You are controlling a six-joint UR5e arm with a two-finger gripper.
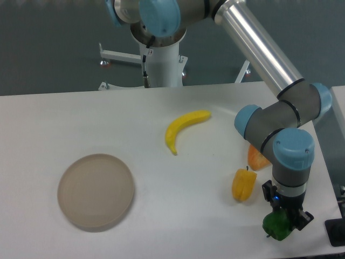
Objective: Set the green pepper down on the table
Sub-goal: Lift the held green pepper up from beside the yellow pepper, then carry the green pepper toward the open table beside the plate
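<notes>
Green pepper (277, 226) sitting between the jaws of the gripper (284, 220), over the table (161, 108) near its front right edge. Appearing to be clamped on the pepper, though dark fingers against dark green skin are blurring the contact line; not possible to tell whether the pepper's underside is touching the white surface or hanging above it.

Moving outward from the jaws: yellow pepper (243, 185) standing up and to the left of them, near but apart. Orange fruit (257, 158) lying farther up on that same side, partly hidden behind the arm's wrist. Banana (183, 128) curving well beyond, up and left. Round beige plate (96, 191) resting far to the left, well apart from everything at the jaws.

Judging the risks: releasing while still above the surface, letting a lobed, glossy pepper bounce or roll. Sitting so near the table's edge, leaving little room for a roll toward the front or right before dropping off. Pressing down too far, squeezing the pepper against the top. Opening wide or retreating leftward, nudging the yellow pepper.
</notes>
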